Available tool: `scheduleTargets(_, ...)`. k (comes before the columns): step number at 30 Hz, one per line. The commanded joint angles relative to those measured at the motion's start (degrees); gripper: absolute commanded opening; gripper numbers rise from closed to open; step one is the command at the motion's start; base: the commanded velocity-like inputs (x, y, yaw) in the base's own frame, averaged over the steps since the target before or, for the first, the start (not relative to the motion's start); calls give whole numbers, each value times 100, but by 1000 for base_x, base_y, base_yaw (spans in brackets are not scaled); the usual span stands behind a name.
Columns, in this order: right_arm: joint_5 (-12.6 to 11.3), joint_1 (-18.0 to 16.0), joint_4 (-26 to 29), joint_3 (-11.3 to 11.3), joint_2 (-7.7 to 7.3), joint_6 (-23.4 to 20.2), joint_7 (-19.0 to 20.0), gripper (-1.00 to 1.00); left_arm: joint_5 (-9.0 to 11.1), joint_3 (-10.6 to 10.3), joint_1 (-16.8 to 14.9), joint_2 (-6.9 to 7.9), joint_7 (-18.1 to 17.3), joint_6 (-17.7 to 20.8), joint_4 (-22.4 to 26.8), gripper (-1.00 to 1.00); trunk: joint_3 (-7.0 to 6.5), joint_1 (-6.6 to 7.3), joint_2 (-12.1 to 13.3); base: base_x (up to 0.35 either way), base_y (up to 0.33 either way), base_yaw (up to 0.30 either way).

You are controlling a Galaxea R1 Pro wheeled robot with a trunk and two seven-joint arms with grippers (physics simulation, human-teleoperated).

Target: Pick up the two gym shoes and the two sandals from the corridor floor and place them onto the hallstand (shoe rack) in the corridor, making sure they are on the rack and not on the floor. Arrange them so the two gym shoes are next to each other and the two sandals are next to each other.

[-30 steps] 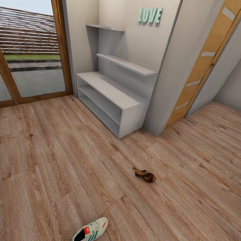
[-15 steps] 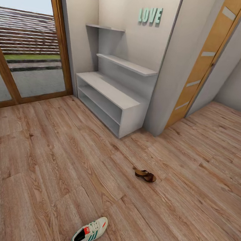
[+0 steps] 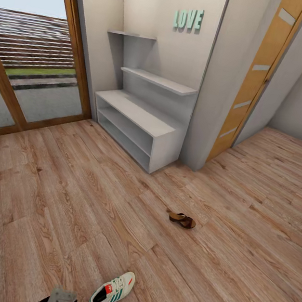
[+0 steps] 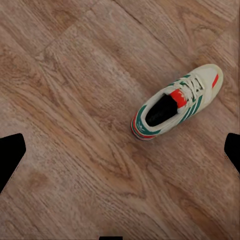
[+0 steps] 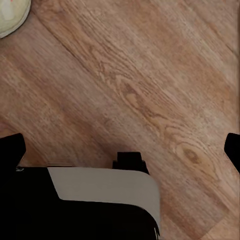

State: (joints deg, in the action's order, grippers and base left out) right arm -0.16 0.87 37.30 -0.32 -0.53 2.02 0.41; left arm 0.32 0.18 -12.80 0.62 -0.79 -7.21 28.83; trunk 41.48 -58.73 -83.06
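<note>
The floor [image 3: 55,204] is light brown wood-grain plank and spans the whole corridor. At its far edge stands a glass door [image 3: 30,54] with a brown wooden frame. Beside that, against the wall, sits the shoe rack [image 3: 137,129], a pale grey-white low unit with two open shelf slots and stepped wall shelves above (both slots and the top are bare). Teal letters [image 3: 188,19] reading LOVE hang on the wall above the rack. To the right of the rack is a wooden door [image 3: 258,75] with pale inset strips.

One sandal [image 3: 182,220], dark brown with a tan footbed, lies on the floor between the rack and the near edge, well apart from the rack.

One gym shoe [image 3: 112,291], cream-white with green stripes and red-orange marks, lies on the floor near the lower edge of the head view, upright on its sole, well apart from the sandal.

The left tool [image 3: 61,298] sits just beside the gym shoe, not touching it. In the left wrist view its fingertips [image 4: 11,155] stand spread wide above bare floor, with the gym shoe [image 4: 176,102] off to one side.

In the right wrist view the right tool [image 5: 120,150] has its fingers spread above bare planks.
</note>
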Motion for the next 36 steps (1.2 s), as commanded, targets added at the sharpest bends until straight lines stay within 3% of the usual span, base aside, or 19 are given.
scheduleTargets(1,-2,2,178,-3,0,-108,4,100,3,1,-52,3,-12,-17,24,100,3,0,-2,0,0,0)
scheduleTargets(5,-1,1,671,-3,-3,-480,3,100,3,-2,-189,7,-16,-17,55,100,3,0,-2,0,0,0)
scheduleTargets(7,-1,-6,1369,-3,-8,-950,4,100,10,-8,-395,8,-31,-17,67,100,3,0,-2,0,0,0)
scheduleTargets(13,-1,-8,2001,-3,-9,-1224,3,100,10,-9,-585,8,-190,-17,75,100,3,0,-2,0,0,0)
scheduleTargets(15,-1,-8,2726,-3,-9,-1728,5,100,7,-7,-723,5,-773,-16,202,100,3,0,-2,0,0,0)
scheduleTargets(17,-4,-8,3016,-5,-9,-2040,7,100,6,-4,-743,7,-987,-17,350,100,3,0,-2,0,0,0)
scheduleTargets(24,-2,-8,3528,-5,-9,-2587,7,100,4,-13,-745,11,-1196,-14,882,100,3,0,-2,0,0,0)
scheduleTargets(29,-1,-38,3941,-4,-9,-3217,8,100,3,-20,-742,157,-1345,-10,1172,100,3,0,-2,0,0,0)
scheduleTargets(33,1,-122,4382,-10,-9,-3940,5,100,1,-7,-745,269,-1956,-12,1206,100,3,0,-2,0,0,0)
scheduleTargets(36,1,-262,4557,-11,-9,-4144,4,100,-3,14,-754,314,-2281,-10,1215,100,3,0,-2,0,0,0)
